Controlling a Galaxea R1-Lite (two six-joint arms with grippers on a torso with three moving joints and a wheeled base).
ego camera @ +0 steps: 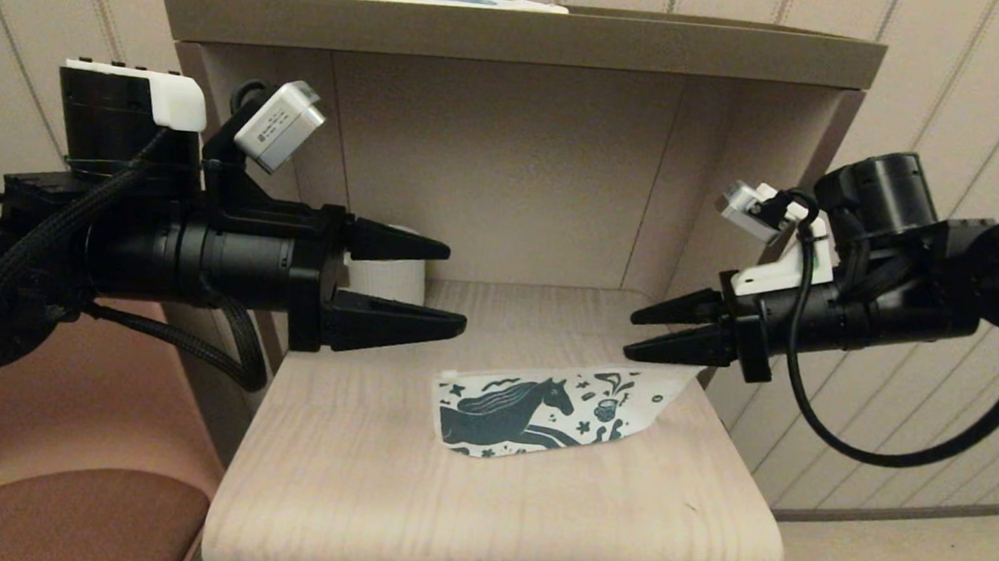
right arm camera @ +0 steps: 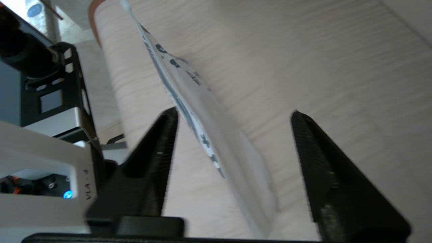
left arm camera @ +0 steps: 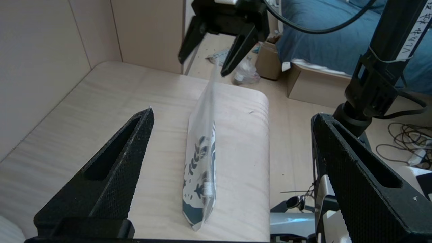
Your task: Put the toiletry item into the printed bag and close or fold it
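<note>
From the head camera, the flat white pouch printed with a dark teal horse, the printed bag (ego camera: 547, 409), lies on the pale wood-grain shelf board (ego camera: 490, 512) of the beige cabinet (ego camera: 519, 37). Its long axis runs side to side across the board, the right end tipped up a little toward the right gripper (ego camera: 649, 332), the left end with a small white tab nearer the left gripper (ego camera: 454, 286). Both black grippers hover above the board, level, pointing at each other from either side, neither touching the bag. Left one: fingers spread wide, nothing between them. Right one: fingers parted too, empty. Behind the left gripper's fingers a white cylindrical thing (ego camera: 388, 279) shows partly against the back wall.

Over to the left wrist camera: the two black textured fingers (left arm camera: 111, 175) stand far apart, and the printed bag (left arm camera: 200, 162) sits between them in the picture, seen along its length, reaching away toward the right gripper (left arm camera: 202, 65), whose open tips hang right at the bag's far end. Floor clutter, a cardboard box (left arm camera: 268, 62) and blue bedding (left arm camera: 324, 30) lie beyond.

Right wrist camera: fingers (right arm camera: 152, 162) apart, the printed bag (right arm camera: 209, 135) running lengthwise out from between them over the board (right arm camera: 320, 60), its near end raised. Whether it touches a finger, I cannot tell. The slim white tube is not something I can make out.
</note>
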